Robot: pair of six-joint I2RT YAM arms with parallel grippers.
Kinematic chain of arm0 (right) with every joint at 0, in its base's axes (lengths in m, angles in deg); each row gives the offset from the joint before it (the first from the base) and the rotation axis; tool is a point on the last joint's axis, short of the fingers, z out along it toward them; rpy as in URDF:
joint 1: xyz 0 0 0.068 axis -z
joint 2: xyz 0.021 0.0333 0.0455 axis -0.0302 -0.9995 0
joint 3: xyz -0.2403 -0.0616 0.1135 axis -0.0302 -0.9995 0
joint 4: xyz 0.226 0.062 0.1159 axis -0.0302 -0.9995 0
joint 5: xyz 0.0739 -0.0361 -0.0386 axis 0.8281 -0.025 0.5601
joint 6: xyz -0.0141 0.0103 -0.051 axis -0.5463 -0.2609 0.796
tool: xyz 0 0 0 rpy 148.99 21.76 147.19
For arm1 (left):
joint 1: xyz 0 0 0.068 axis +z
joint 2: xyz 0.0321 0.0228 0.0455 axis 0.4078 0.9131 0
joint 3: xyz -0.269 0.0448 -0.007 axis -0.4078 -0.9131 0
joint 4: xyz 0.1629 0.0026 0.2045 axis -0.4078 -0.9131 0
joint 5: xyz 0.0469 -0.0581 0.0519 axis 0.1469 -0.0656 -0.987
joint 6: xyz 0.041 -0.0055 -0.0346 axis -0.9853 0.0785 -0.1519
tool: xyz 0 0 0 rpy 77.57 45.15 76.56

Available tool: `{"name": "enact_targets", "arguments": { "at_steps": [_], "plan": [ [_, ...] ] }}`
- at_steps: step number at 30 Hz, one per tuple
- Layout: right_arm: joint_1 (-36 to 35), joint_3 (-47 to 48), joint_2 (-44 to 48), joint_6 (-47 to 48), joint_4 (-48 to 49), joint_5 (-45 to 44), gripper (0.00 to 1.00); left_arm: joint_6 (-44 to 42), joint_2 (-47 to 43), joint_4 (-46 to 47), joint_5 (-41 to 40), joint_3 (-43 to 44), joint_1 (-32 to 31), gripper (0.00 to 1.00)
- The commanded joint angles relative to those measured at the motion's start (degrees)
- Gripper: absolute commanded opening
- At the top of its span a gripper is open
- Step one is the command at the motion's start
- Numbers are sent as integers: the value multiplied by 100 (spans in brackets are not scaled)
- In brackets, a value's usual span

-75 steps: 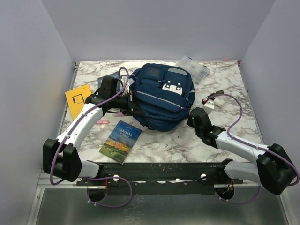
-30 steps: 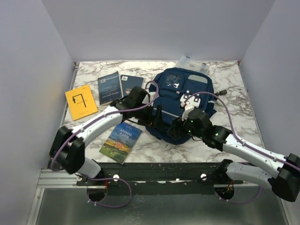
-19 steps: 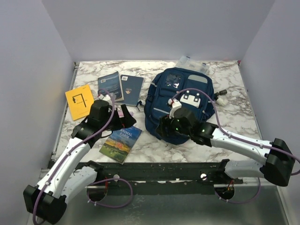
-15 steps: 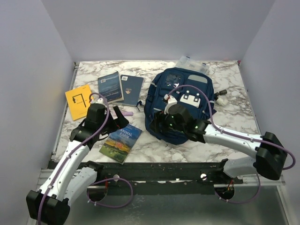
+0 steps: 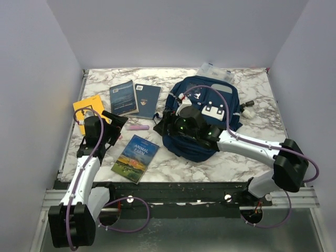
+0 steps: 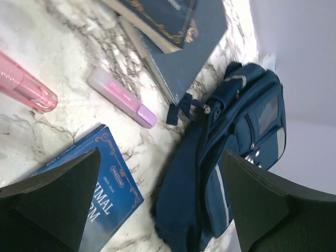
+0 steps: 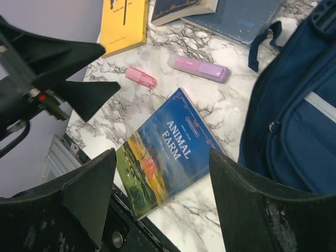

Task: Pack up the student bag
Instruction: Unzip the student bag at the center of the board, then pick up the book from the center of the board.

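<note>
Navy student bag (image 5: pixel 190 148) just beside R fingers (image 7: pixel 252 205), open, empty, well apart from L fingers (image 6: pixel 52 199), spread wide, empty

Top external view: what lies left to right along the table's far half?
Yellow paperback book → dark blue paperback book → slate-blue flat notebook → navy blue fabric student bag

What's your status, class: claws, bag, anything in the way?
Left claw open, empty. Right claw open, empty. Student bag flat on table. Animal Farm book beside it, no obstruction.
</note>
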Motion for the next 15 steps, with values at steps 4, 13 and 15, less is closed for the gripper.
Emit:
{"name": "enact_targets", "arguments": {
  "at_steps": [4, 13, 15],
  "plan": [
    [-26, -588, 1261, 400, -509, -937, 76, 1813, 1415, 2279, -1098, 94, 42, 98],
    [-12, -1293, 2412, 454, -404, -1401, 77, 3286, 3384, 2885, -1950, 359, -17, 98],
    [-12, -1312, 2506, 500, -472, -1488, 78, 3407, 3628, 3040, -2143, 352, -83, 98]
  ]
}}
